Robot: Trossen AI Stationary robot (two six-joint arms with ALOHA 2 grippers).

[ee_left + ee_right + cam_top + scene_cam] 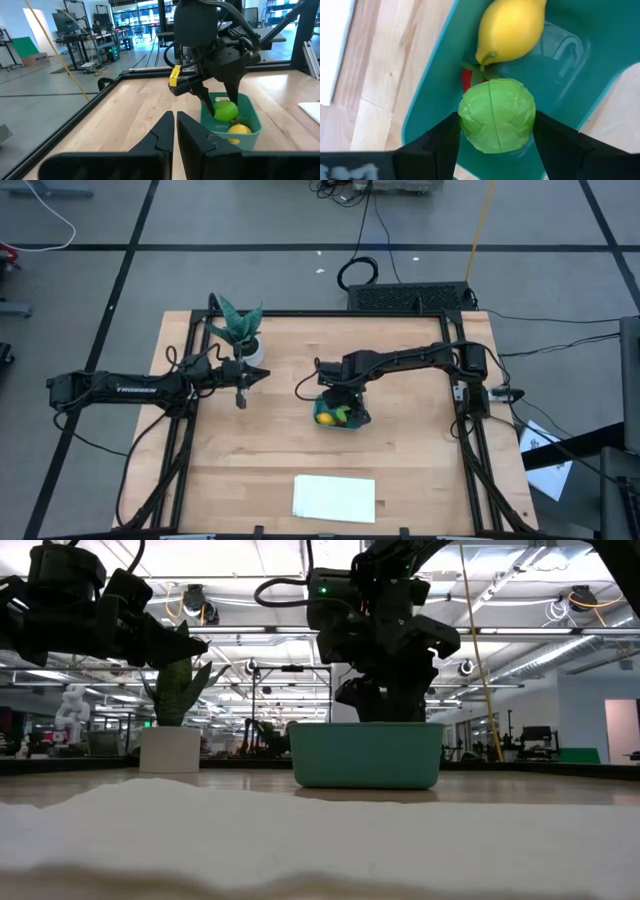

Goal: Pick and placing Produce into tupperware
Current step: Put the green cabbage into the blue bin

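Note:
The teal tub (356,421) stands on the table's middle, and the low view shows its side wall (366,754). The yellow lemon (510,30) and the red strawberry (467,80) lie inside it. My right gripper (496,137) points down into the tub and is shut on the green ball (496,115), which also shows in the left wrist view (226,110). My left gripper (176,125) is shut and holds nothing. It hovers to the left of the tub, beside the potted plant (240,330). My right gripper pinches the green ball between its two fingers (440,142), one on each side at its widest part (465,120). The fingers come from above, pointing down. The ball sits at about rim height over the strawberry, inside the tub's outline.
A spiky green plant in a white pot (170,750) stands at the far left of the table. A flat white sheet (334,498) lies near the table's near edge. Bare wood lies between the tub and the sheet. The black frame rail (470,450) borders the table.

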